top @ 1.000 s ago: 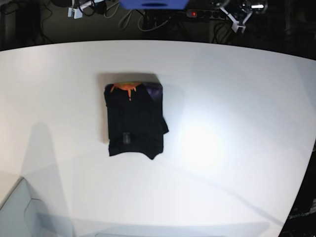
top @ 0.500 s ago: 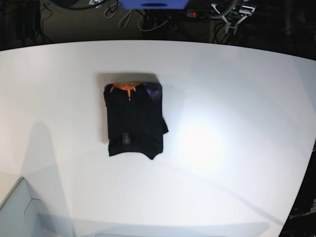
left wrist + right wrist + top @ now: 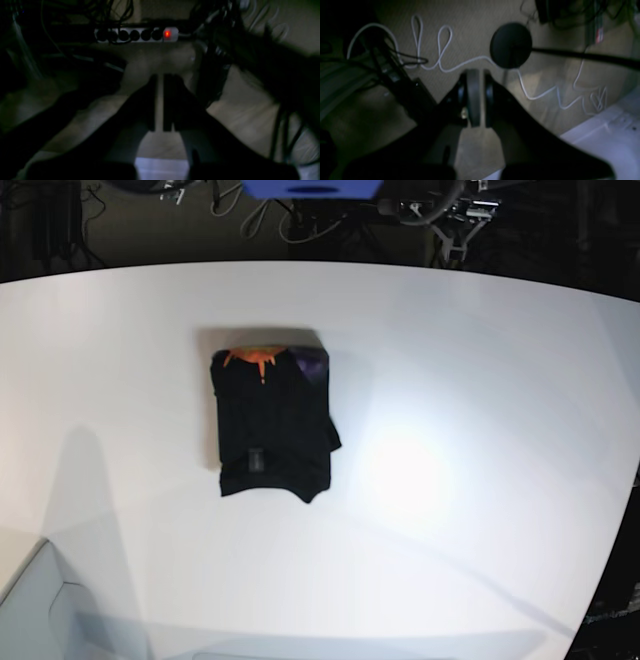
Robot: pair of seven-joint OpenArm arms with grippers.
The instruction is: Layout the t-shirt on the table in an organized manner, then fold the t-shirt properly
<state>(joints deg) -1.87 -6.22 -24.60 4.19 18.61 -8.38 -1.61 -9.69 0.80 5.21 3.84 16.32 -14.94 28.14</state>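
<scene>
The black t-shirt [image 3: 272,423] lies folded into a compact rectangle on the white table [image 3: 480,380], left of centre. Its orange collar mark [image 3: 250,358] and a purple patch [image 3: 314,364] are at the far end. Both arms are pulled back beyond the far table edge, well away from the shirt. My left gripper [image 3: 452,232] is at the top right, and in the left wrist view [image 3: 160,77] its fingers stand almost together, holding nothing. My right gripper [image 3: 477,72] looks the same over the floor, and barely shows in the base view [image 3: 175,192].
A power strip [image 3: 136,35] with a red light and tangled cables lie on the floor behind the table. A white cable [image 3: 445,65] and a round black stand base [image 3: 511,45] lie there too. A pale box corner [image 3: 30,600] sits at the near left.
Both grippers have come down a little near the top edge of the base view. The shirt has not moved.
</scene>
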